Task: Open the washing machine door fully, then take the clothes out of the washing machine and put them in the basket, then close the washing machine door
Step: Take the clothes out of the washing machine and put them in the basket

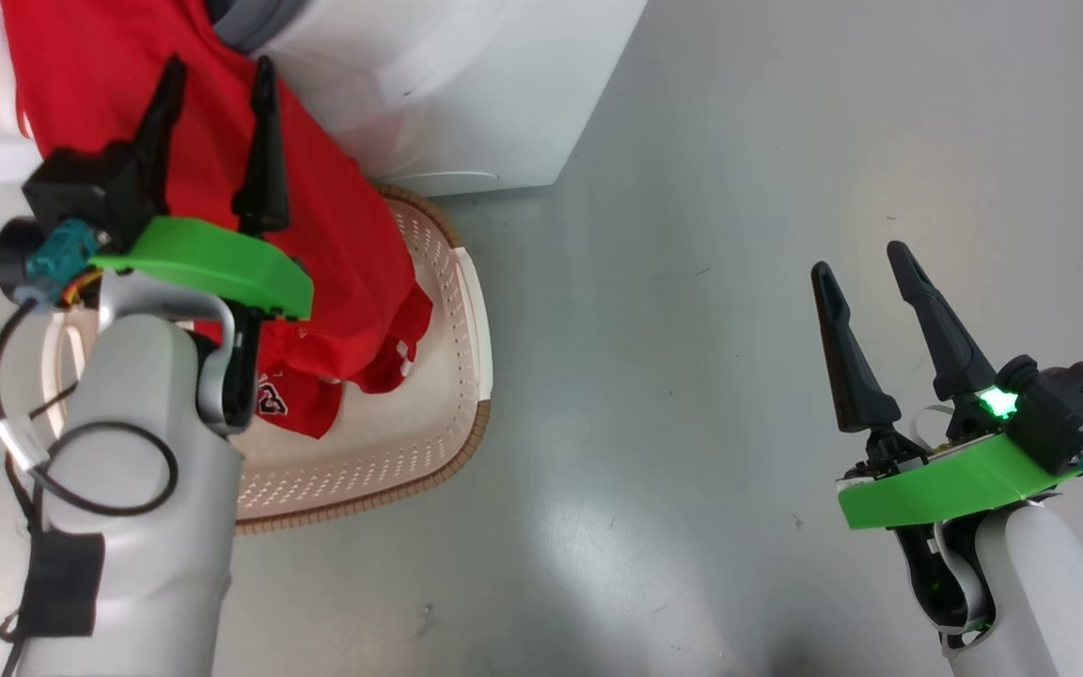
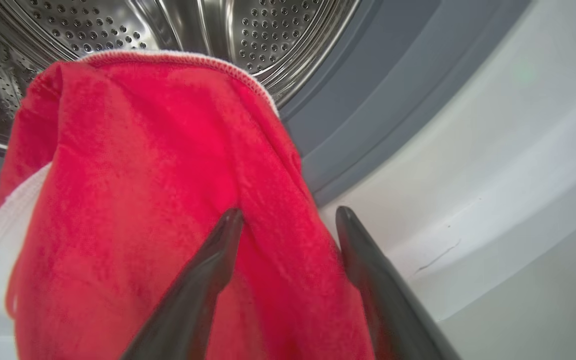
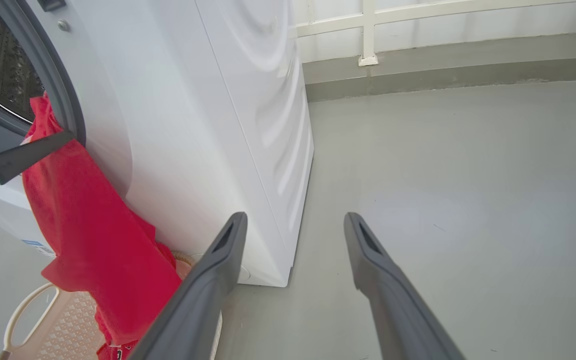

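Note:
A red garment [image 1: 344, 216] with white trim hangs out of the washing machine [image 1: 466, 85] over the grey seal, and its lower end lies in the cream basket [image 1: 471, 310] below. My left gripper [image 1: 217, 75] is open in front of the hanging cloth. In the left wrist view the red garment [image 2: 143, 200] drapes over the drum's lip [image 2: 278, 35], and a fold of it lies between the parted fingers of the left gripper [image 2: 289, 214]. My right gripper [image 1: 859, 261] is open over bare floor, holding nothing. The door is out of view.
In the right wrist view the right gripper [image 3: 294, 217] points past the washing machine's white side [image 3: 193, 125] to grey floor and a low wall. The red garment [image 3: 93, 240], the basket [image 3: 23, 310] and a left finger [image 3: 23, 155] show at the left.

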You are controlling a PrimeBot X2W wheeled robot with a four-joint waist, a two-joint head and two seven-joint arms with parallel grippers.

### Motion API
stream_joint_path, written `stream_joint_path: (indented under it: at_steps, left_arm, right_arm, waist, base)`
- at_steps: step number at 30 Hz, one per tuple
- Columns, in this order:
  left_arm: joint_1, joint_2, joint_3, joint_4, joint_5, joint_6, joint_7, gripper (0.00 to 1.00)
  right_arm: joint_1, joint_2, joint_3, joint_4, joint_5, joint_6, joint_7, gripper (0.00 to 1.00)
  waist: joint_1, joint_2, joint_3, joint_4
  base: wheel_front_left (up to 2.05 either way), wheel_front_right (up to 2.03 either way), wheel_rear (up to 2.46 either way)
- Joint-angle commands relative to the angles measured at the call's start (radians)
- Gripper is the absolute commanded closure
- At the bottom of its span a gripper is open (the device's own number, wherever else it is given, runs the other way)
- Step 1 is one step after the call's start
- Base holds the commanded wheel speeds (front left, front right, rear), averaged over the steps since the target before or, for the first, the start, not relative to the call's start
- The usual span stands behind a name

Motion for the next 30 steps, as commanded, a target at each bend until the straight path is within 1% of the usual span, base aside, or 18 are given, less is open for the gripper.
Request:
stream_joint_path:
  at_steps: [1, 3, 4, 5, 6, 7, 12, 15, 20, 26, 29, 30]
  left_arm:
    - [-0.006, 0.028, 0.027, -0.013, 0.010, 0.013, -0.004, 0.00]
    - [-0.019, 0.030, 0.035, 0.001, 0.017, 0.014, -0.004, 0.00]
    - [-0.023, 0.030, 0.038, 0.006, 0.021, 0.015, -0.004, 0.07]
    - [-0.026, 0.030, 0.041, 0.010, 0.025, 0.015, -0.004, 0.38]
    - [-0.028, 0.030, 0.044, 0.011, 0.029, 0.016, -0.004, 0.52]
    - [-0.030, 0.030, 0.046, 0.012, 0.032, 0.016, -0.004, 0.59]
    - [-0.022, 0.029, 0.051, 0.002, 0.045, 0.013, -0.004, 0.70]
    - [-0.009, 0.029, 0.053, -0.008, 0.047, 0.009, -0.004, 0.74]
    - [0.023, 0.028, 0.049, -0.039, 0.045, 0.010, -0.004, 0.74]
    - [0.064, 0.028, 0.020, -0.084, 0.014, 0.019, -0.004, 0.79]
    - [0.089, 0.028, 0.005, -0.117, 0.003, 0.026, -0.004, 0.87]
    - [0.100, 0.027, 0.003, -0.132, -0.002, 0.028, -0.004, 0.94]
  right_arm:
    - [0.000, -0.001, 0.017, -0.022, 0.000, 0.006, -0.006, 0.00]
    - [0.000, 0.000, 0.016, -0.022, 0.000, 0.006, -0.006, 0.00]
    - [-0.001, 0.000, 0.015, -0.022, 0.000, 0.006, -0.006, 0.00]
    - [-0.001, 0.000, 0.015, -0.022, 0.000, 0.006, -0.006, 0.00]
    - [-0.001, 0.000, 0.014, -0.022, 0.000, 0.006, -0.006, 0.00]
    - [-0.001, 0.001, 0.013, -0.022, 0.000, 0.006, -0.006, 0.00]
    - [-0.001, 0.000, 0.009, -0.024, 0.000, 0.006, -0.006, 0.00]
    - [-0.002, -0.001, 0.008, -0.025, -0.001, 0.006, -0.006, 0.00]
    - [-0.002, -0.004, 0.006, -0.026, -0.002, 0.006, -0.006, 0.00]
    - [0.001, -0.006, 0.009, -0.025, -0.002, 0.006, -0.006, 0.00]
    - [0.004, -0.007, 0.011, -0.024, -0.003, 0.006, -0.006, 0.00]
    - [0.004, -0.006, 0.012, -0.024, -0.003, 0.006, -0.006, 0.00]
  waist:
    - [0.0000, 0.0000, 0.001, -0.002]
    - [0.0000, 0.0000, 0.001, -0.004]
    - [0.0000, 0.0000, 0.001, -0.005]
    - [0.0000, 0.0000, 0.001, -0.006]
    - [0.0000, 0.0000, 0.002, -0.006]
    - [0.0000, 0.0000, 0.002, -0.006]
    - [0.0000, 0.0000, 0.004, -0.001]
    - [0.0000, 0.0000, 0.004, 0.003]
    - [0.0000, 0.0000, 0.002, 0.012]
    - [0.0000, 0.0000, -0.006, 0.018]
    - [0.0000, 0.0000, -0.011, 0.018]
    - [0.0000, 0.0000, -0.013, 0.018]
  base:
    - [0.00, 0.00, 0.00]
    - [0.00, 0.00, 0.00]
    - [0.00, 0.00, 0.00]
    - [0.00, 0.00, 0.00]
    - [0.00, 0.00, 0.00]
    - [0.00, 0.00, 0.00]
    - [0.00, 0.00, 0.00]
    - [0.00, 0.00, 0.00]
    - [0.00, 0.00, 0.00]
    - [0.00, 0.00, 0.00]
    - [0.00, 0.00, 0.00]
    - [0.00, 0.00, 0.00]
